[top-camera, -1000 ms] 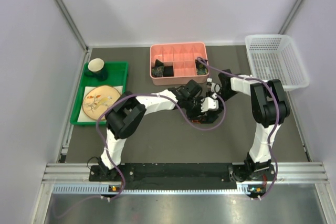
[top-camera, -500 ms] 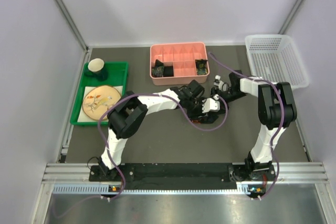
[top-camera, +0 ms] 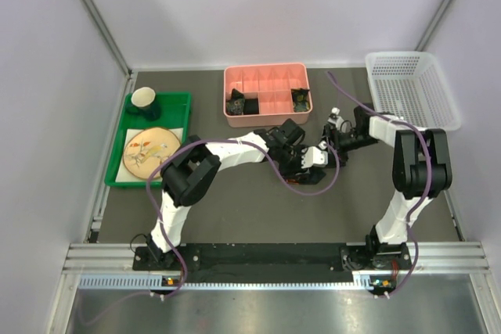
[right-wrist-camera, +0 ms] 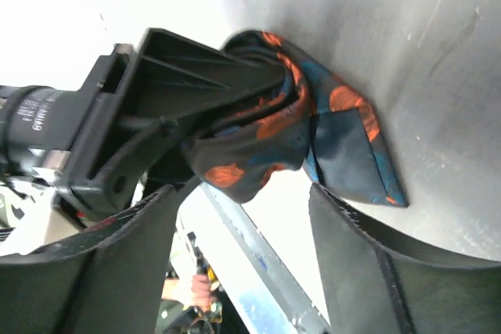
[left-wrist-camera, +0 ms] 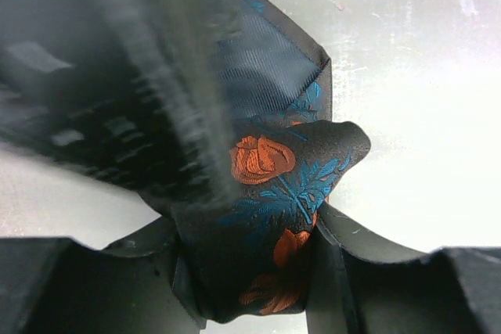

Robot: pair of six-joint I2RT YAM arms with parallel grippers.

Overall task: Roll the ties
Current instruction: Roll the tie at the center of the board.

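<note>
A black tie with red-orange roses and teal leaves is rolled into a bundle, its pointed end lying on the table. My left gripper is shut on the roll, one finger pressed against each side of it. In the overhead view the left gripper sits mid-table below the pink box. My right gripper stands open just to the right of the roll, with nothing between its fingers. From above, the right gripper is close beside the left one. Three other rolled ties lie in compartments of the pink box.
The pink divided box stands at the back centre. A white mesh basket is at the back right. A green tray at the left holds a cup and a plate. Purple cables loop near the grippers.
My right gripper has opened, let go of the tie roll and drawn back to the right. The left gripper has kept its hold and stayed in place.
</note>
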